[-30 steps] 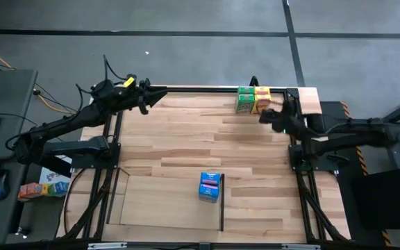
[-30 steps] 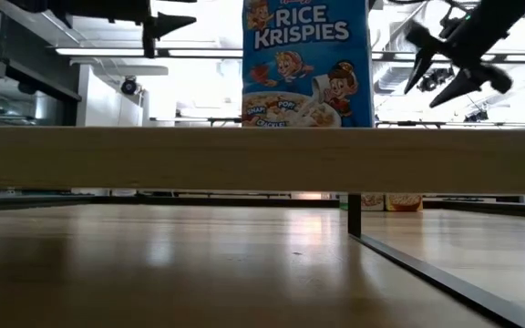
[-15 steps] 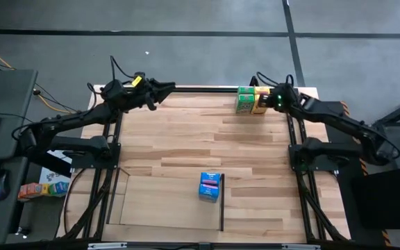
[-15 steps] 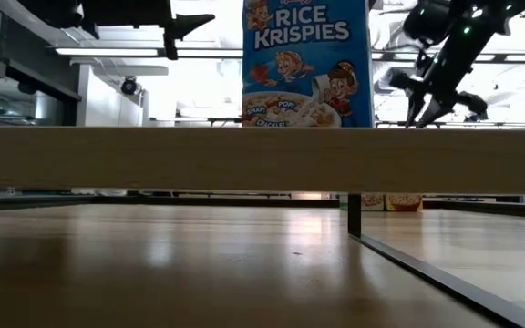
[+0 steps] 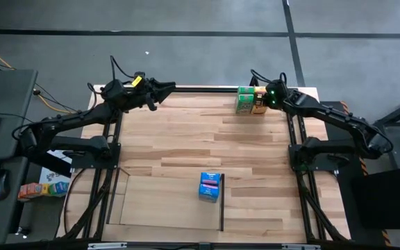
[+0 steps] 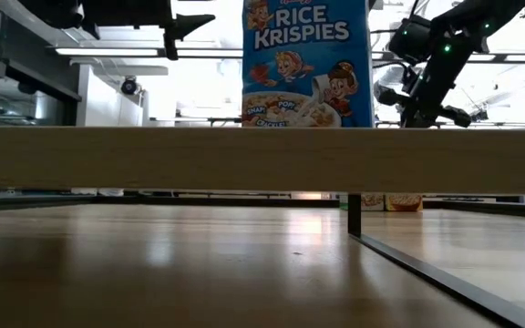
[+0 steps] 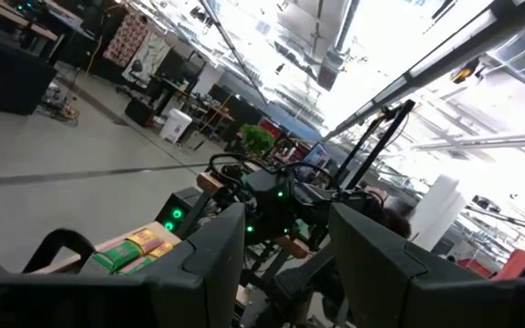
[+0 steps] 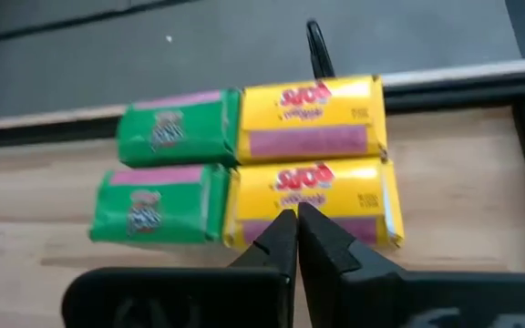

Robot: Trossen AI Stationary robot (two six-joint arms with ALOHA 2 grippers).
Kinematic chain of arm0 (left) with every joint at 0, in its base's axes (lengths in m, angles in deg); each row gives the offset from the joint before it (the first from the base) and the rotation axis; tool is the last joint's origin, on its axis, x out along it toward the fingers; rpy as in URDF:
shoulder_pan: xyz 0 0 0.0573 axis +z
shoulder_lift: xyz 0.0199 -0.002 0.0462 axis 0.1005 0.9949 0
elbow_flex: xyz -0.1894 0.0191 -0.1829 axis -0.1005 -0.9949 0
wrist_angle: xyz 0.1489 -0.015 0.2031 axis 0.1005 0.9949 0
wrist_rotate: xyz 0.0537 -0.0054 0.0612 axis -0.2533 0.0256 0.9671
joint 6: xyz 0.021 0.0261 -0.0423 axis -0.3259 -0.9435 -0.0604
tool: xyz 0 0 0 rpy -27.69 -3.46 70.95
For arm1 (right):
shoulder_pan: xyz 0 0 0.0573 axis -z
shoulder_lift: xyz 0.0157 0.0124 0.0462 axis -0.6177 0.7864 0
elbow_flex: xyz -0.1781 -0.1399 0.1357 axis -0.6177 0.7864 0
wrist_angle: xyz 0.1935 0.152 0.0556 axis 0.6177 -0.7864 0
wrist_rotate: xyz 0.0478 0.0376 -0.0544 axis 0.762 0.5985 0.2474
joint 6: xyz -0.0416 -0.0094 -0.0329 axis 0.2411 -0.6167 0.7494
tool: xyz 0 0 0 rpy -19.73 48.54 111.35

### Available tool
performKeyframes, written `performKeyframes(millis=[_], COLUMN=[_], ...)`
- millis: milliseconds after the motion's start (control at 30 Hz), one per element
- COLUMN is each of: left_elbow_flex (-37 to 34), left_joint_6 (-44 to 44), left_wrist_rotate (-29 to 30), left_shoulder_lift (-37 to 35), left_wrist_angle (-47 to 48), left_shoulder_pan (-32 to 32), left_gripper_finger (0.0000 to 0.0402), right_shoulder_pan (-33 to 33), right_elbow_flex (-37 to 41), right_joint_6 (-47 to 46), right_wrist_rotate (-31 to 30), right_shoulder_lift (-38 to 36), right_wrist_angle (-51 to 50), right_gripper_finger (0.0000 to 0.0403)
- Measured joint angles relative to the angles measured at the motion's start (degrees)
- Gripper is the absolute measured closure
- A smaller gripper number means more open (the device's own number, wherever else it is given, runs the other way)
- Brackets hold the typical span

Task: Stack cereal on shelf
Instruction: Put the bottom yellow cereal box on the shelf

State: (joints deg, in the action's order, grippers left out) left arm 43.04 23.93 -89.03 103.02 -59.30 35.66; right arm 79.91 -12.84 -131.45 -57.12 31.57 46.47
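Two green cereal boxes [image 8: 167, 178] and two yellow-orange ones [image 8: 313, 159] lie side by side at the table's far right; they also show in the high view [image 5: 250, 101]. My right gripper [image 8: 295, 217] is shut, pointing down over the nearer yellow box [image 8: 335, 196]. Two blue boxes stand upright on the pale flat shelf [image 5: 151, 201] near the front, beside the shelf's black bar [image 5: 222, 205]. One shows in the upper middle of the low view [image 6: 306, 64]. My left gripper [image 5: 167, 87] hovers open and empty at the far left, above the table. My right gripper's shut fingertips [image 8: 285, 228] stand over the long top face of the nearer yellow box [image 8: 272, 187], near its middle, coming from above. I cannot tell whether they touch it.
A black metal frame [image 5: 200, 89] runs along the table's far edge, with uprights by each arm's base. Some small coloured boxes [image 5: 40, 187] lie off the table at the left. The wooden tabletop [image 5: 186, 139] lies between the far boxes and the shelf.
My right gripper has gone toward the table's far edge, tipping downward until it stands over the nearer yellow box. My left gripper has gone a little toward the right along the far edge, then stayed still. The boxes have not moved.
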Motion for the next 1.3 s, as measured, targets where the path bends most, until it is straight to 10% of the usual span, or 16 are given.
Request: performKeyframes(millis=[1300], left_elbow_flex=[0.0], left_joint_6=[-2.0], left_wrist_rotate=[-0.2], left_shoulder_lift=[0.0], left_wrist_angle=[0.0], left_shoulder_pan=[0.0], left_gripper_finger=[0.0247], right_shoulder_pan=[1.3], right_elbow_flex=[-0.2], right_joint_6=[15.7], right_wrist_rotate=[4.7], right_shoulder_lift=[3.6], right_wrist_angle=[-4.3], right_gripper_finger=[0.0403])
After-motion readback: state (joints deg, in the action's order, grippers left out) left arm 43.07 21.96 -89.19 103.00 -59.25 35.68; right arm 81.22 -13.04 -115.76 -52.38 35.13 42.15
